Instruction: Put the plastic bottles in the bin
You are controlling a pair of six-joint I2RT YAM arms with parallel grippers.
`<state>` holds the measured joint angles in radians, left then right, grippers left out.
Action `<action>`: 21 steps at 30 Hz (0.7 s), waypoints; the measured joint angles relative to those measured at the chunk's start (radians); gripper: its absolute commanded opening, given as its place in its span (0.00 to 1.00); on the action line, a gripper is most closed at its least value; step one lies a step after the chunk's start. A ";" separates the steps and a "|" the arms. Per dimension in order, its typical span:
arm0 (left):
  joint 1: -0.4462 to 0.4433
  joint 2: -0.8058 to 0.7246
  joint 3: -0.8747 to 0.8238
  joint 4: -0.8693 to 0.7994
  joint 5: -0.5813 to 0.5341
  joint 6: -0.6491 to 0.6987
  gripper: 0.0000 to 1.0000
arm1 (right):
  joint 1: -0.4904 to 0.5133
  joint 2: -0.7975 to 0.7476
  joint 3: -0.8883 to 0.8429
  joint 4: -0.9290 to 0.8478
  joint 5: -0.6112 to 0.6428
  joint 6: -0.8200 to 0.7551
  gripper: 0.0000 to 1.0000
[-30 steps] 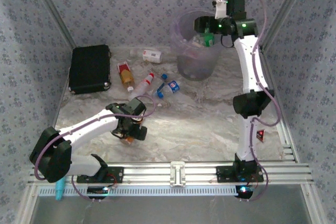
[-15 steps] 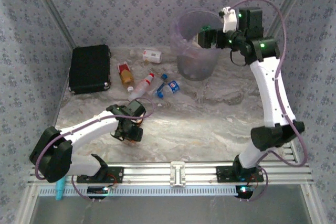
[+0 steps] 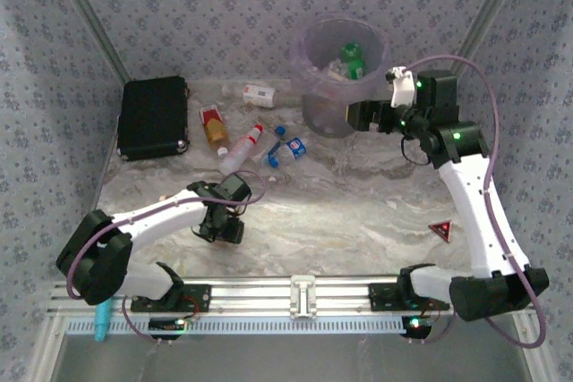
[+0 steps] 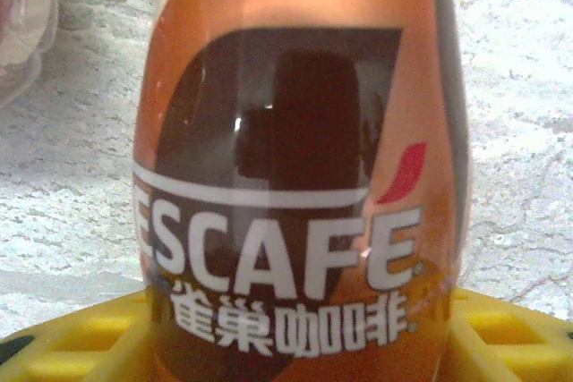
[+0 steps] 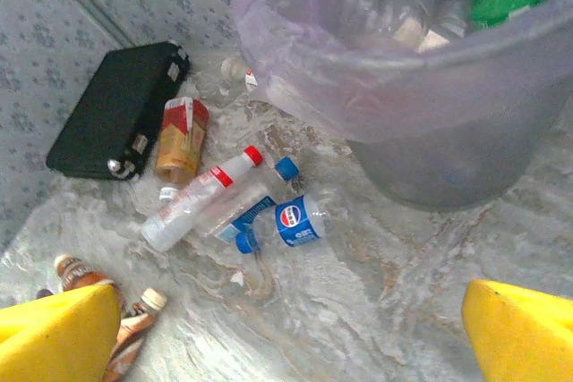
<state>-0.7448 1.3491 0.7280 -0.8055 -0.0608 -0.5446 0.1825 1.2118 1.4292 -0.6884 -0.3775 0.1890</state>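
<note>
My left gripper (image 3: pixel 224 224) is down on the table at the near left, shut on a copper-brown Nescafe bottle (image 4: pixel 300 185) that sits between its yellow fingers (image 4: pixel 63 342). My right gripper (image 3: pixel 363 115) hangs open and holds nothing beside the right wall of the pale purple bin (image 3: pixel 309 42); its midpoint (image 5: pixel 291 346) is over bare marble. A green bottle (image 3: pixel 351 53) lies inside the bin (image 5: pixel 295 51) with clear ones. On the table lie a clear red-capped bottle (image 5: pixel 201 199), a blue-labelled bottle (image 5: pixel 295 221), an orange-filled one (image 5: pixel 182 139) and one more brown bottle (image 5: pixel 134 328).
The black case (image 3: pixel 154 116) lies at the back left near the wall. A small white bottle (image 3: pixel 259 94) sits beside the bin. A red triangle (image 3: pixel 440 230) marks the table near the right arm. The teal tool (image 3: pixel 101 318) stands at the front rail.
The right gripper drew back from over the bin and moved beside it, now with nothing in it; the green bottle lies in the bin. The left gripper shifted slightly on the brown bottle.
</note>
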 measured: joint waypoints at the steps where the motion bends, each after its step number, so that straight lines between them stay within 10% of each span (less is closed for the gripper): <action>1: -0.002 -0.001 0.000 0.002 0.000 -0.002 0.54 | -0.003 -0.015 -0.035 0.017 -0.006 0.013 1.00; 9: -0.003 -0.055 0.076 0.008 0.016 0.017 0.38 | 0.047 -0.063 -0.186 0.106 -0.098 0.085 1.00; 21: 0.100 -0.058 0.193 0.495 0.283 0.099 0.00 | 0.279 0.089 -0.334 0.391 -0.258 0.280 0.88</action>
<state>-0.6449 1.2907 0.9211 -0.3107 0.2222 -0.4454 0.4618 1.3010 1.0950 -0.2977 -0.6353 0.4686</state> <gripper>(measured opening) 0.547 0.898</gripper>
